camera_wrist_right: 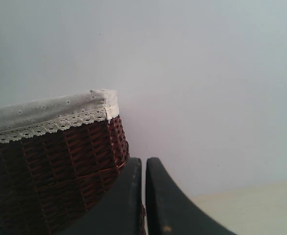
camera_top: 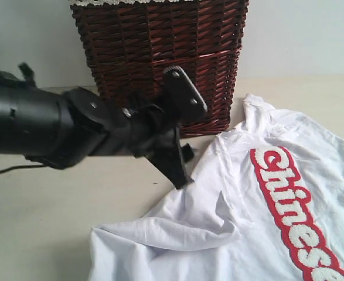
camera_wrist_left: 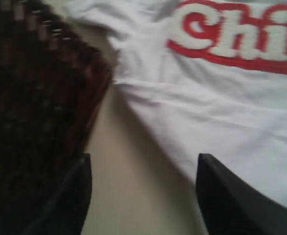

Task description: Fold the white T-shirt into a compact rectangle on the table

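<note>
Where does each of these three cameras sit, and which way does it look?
Exterior: off the arms, looking down across the table at basket and T-shirt; left arm and open left gripper show.
Left wrist: on that arm's wrist, looking past that gripper at table, basket and T-shirt.
Right wrist: on the other wrist, looking past the shut right gripper at basket rim and wall.
Shared: all see the basket; exterior and left wrist share the T-shirt.

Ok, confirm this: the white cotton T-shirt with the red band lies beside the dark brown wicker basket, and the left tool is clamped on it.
No: the left tool stands open, holding nothing, with bare cream table between its jaws, as the left wrist view shows. The white cotton T-shirt does lie beside the dark brown wicker basket.
</note>
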Controlling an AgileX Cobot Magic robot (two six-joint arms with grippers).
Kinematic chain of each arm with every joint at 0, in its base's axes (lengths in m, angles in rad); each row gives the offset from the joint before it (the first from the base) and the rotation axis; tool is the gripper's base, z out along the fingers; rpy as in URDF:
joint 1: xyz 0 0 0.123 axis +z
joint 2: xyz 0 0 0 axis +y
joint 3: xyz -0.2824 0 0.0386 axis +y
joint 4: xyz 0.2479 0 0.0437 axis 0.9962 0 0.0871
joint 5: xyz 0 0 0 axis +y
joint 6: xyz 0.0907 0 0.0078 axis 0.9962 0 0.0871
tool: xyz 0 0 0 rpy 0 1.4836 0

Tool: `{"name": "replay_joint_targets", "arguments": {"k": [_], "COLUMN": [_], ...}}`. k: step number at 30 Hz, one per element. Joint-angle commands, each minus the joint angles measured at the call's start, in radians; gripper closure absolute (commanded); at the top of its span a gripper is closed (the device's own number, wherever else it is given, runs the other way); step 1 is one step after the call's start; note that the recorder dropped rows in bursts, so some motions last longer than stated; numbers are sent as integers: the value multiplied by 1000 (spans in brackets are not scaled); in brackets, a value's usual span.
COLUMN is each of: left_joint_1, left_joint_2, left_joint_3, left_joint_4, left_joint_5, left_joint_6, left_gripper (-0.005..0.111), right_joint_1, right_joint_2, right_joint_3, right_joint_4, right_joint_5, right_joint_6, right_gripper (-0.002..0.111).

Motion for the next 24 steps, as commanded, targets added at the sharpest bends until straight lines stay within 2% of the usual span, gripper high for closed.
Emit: {"name": "replay_joint_targets", "arguments": {"k": [1,4,7,10,12,14,18,21,24], "left_joint_1": [182,323,437,516,543,543,501,441,369], "left_joint_2": [-56,-65,-67,-67,-67,-67,-67,-67,-67], "left_joint_3": [59,131,193,234,256,277,324,363,399], "left_joint_4": [-9,28,85,116,116,104,39,-7,-48], "left_joint_5": [235,495,679,809,873,940,1069,1142,1153], "left_joint_6": [-8,-74,-88,-16,51,107,153,153,151], "left_gripper": [62,71,73,73,73,73,73,73,73], "right_joint_1": [-7,-7,-7,-7,-7,-7,-7,-7,-7], "right_joint_2": [-6,-6,-6,-6,-6,-6,-6,-6,-6], "right_joint_3": [9,9,9,9,9,9,9,9,9], "right_joint_4": [-7,-7,-7,-7,-7,-7,-7,-7,-7], "right_joint_5": [-7,-7,-7,-7,-7,-7,-7,-7,-7], "right_joint_6": [-3,-3,-3,-3,-3,-3,-3,-3,-3], "right_gripper": [104,104,104,104,104,104,104,104,104]}}
